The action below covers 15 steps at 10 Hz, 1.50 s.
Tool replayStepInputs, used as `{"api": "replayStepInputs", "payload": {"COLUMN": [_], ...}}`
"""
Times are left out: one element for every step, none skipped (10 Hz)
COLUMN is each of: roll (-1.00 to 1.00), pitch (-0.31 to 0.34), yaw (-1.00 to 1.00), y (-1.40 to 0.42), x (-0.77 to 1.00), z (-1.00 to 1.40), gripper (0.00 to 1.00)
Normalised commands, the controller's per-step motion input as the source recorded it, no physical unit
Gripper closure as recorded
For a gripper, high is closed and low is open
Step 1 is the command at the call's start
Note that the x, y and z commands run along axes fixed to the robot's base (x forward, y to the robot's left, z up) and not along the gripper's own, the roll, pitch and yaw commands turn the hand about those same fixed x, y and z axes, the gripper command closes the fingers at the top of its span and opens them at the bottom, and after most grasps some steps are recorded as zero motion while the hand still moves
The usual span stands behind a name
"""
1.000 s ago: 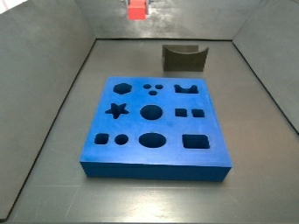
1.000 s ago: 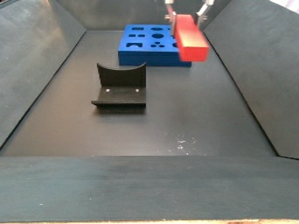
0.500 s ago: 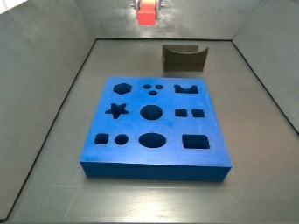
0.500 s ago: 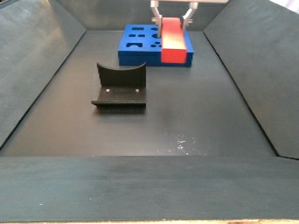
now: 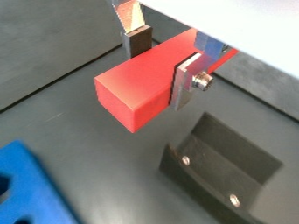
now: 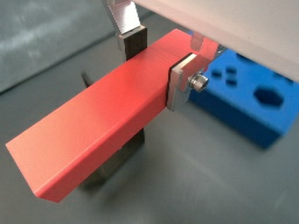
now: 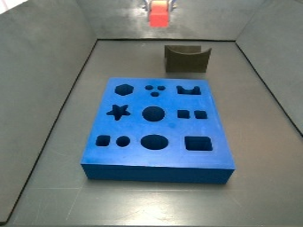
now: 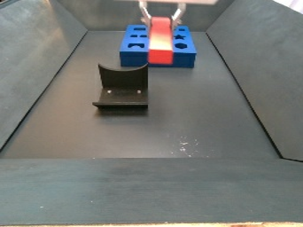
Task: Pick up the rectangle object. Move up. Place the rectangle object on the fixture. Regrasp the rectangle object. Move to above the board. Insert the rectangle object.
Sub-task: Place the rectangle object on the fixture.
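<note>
**Block held in the air, clear of the holder and the board**

My gripper (image 5: 163,59) is closed on the red block (image 5: 149,83), with one silver finger (image 5: 187,80) flat against one long side and the other finger (image 5: 135,37) against the opposite side. In both wrist views the block (image 6: 100,127) sits between the dark pads and sticks out well past them on one end. The grip looks square to the block's sides.

Taking the holder (image 8: 122,87) as the reference point: in a side view it stands on the dark floor, its base plate flat and its upright wall showing a curved notch at the top. The block (image 8: 158,40) hangs above the floor beyond the holder, not touching it. In a wrist view the holder (image 5: 225,171) lies below and beside the block's gripped end, apart from it, with two small screws visible on its plate.

Further from the holder lies the blue board (image 8: 154,46), flat on the floor. In a side view the block overlaps the board; I cannot tell from that whether it is directly over it. The board (image 7: 158,129) shows its star, round and square holes all unfilled, and the gripper (image 7: 159,12) with the block (image 7: 159,14) appears high at the far end, beyond the holder (image 7: 186,58).
</note>
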Motion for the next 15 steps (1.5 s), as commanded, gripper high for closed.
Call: {"api": "replayStepInputs", "payload": {"roll": [-1.0, -1.0, -1.0, -1.0, -1.0, -1.0, -1.0, -1.0, -1.0, -1.0, -1.0, -1.0, -1.0, -1.0, -1.0], "pitch": [0.046, 0.051, 0.062, 0.068, 0.082, 0.09, 0.098, 0.108, 0.115, 0.122, 0.132, 0.138, 0.144, 0.154, 0.16], "yaw": [0.03, 0.03, 0.02, 0.02, 0.01, 0.0, -0.01, -0.02, -0.03, -0.04, -0.06, -0.08, -0.09, -0.13, -0.15], "y": [-0.1, -0.08, -0.03, -0.02, 0.01, 0.03, 0.04, 0.04, 0.04, 0.04, 0.05, 0.05, 0.05, 0.05, 0.05], "x": [1.0, 1.0, 1.0, 1.0, 0.95, 0.9, 0.85, 0.78, 0.73, 0.68, 0.61, 0.56, 0.53, 0.45, 0.42], "z": [0.31, 0.23, 0.14, 0.1, 0.04, 0.02, 0.0, -0.02, -0.02, -0.03, -0.03, -0.03, -0.03, -0.03, -0.03], "gripper": [1.0, 1.0, 1.0, 1.0, 1.0, 1.0, 1.0, 1.0, 1.0, 1.0, 1.0, 1.0, 1.0, 1.0, 1.0]}}
